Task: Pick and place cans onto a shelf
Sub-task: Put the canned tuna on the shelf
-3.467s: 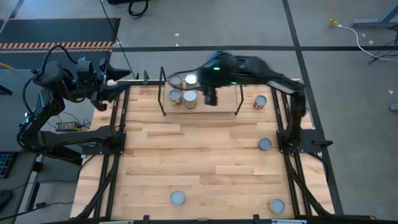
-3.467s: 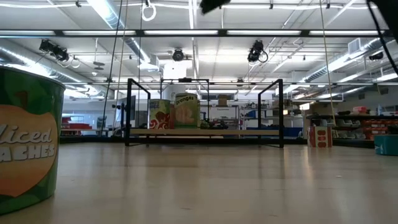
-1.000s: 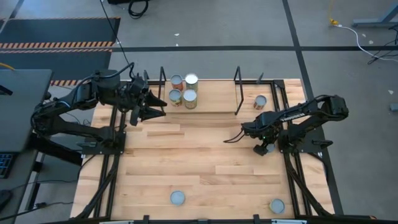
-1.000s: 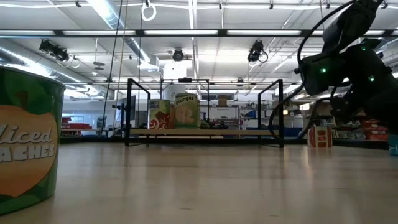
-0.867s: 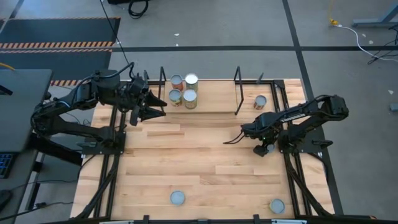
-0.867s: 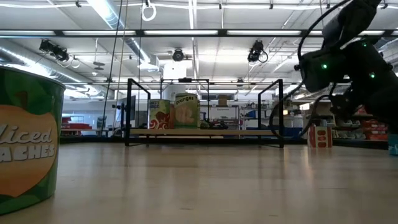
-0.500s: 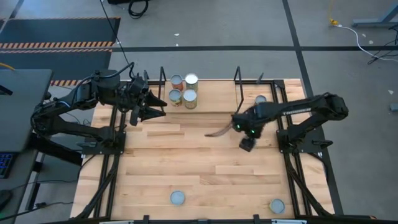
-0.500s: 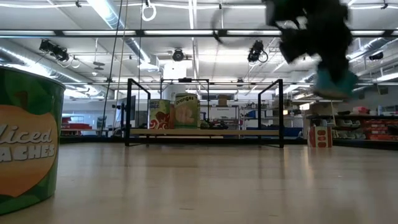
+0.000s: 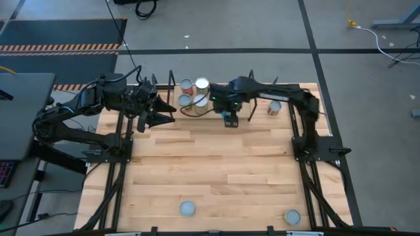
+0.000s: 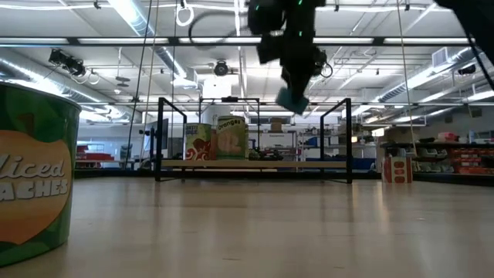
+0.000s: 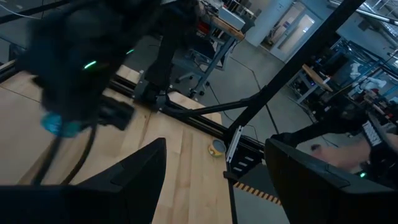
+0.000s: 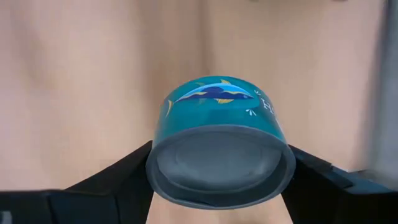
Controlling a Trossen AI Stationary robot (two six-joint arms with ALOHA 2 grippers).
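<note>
Swinging across from the right side of the table, the right arm had carried a blue-teal can (image 12: 221,158) up over the shelf (image 9: 210,113), which stood at the far edge of the table (image 9: 216,170); a second before, that arm was crouched low, in front and just to the right of the shelf. The right gripper (image 9: 229,120) hung above the shelf's front edge, fingers (image 12: 112,177) clamped on either side of the can, which was raised so as to clear the black rod uprights. Judging by this, the placing step was under way but not finished.

Four cans (image 9: 193,94) were clustered on the shelf's left half, leaving its right half free for the newcomer. Another can (image 9: 274,107) waited just right of the shelf, and two more (image 9: 188,208) sat well in front of it. Left of the shelf, the left gripper (image 9: 164,110) hovered with fingers spread and holding nothing, kept clear of the working arm.
</note>
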